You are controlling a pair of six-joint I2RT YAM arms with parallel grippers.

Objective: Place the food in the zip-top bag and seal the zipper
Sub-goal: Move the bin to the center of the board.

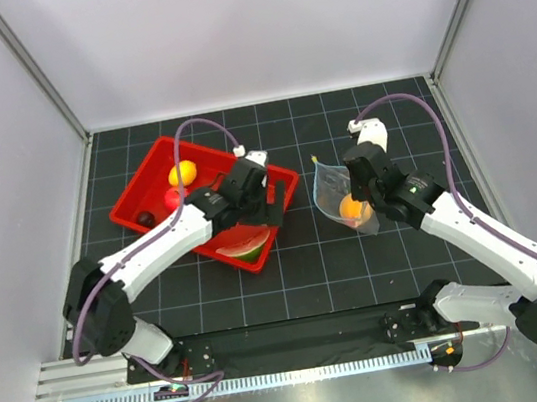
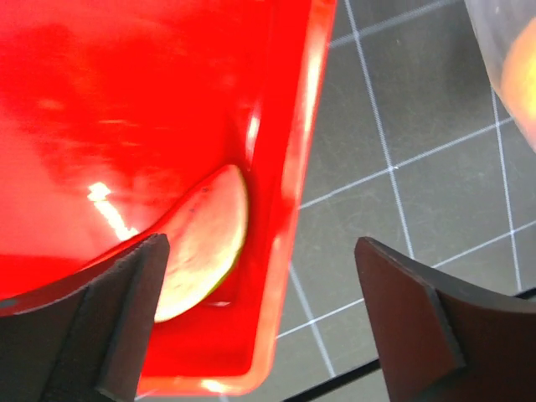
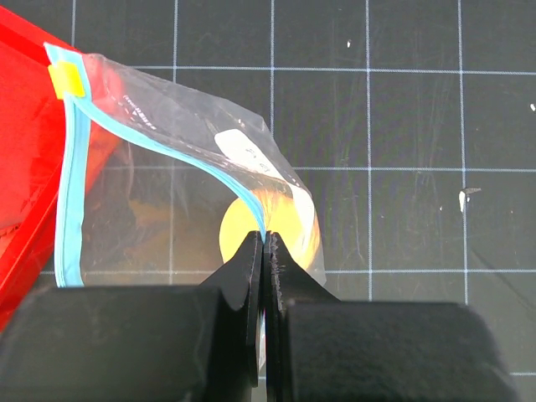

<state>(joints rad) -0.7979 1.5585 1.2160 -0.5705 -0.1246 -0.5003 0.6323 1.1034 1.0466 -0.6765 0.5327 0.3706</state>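
Observation:
The clear zip-top bag lies right of the red tray with the orange ball inside it. My right gripper is shut on the bag's teal zipper, holding the mouth open; the ball shows through the plastic in the right wrist view. My left gripper is open over the tray's near corner, above the watermelon wedge, which also shows in the top view. The yellow lemon, the red apple and the dark fruit sit in the tray.
The tray's rim runs between my left fingers. The black gridded mat covers the table. Grey walls stand on three sides.

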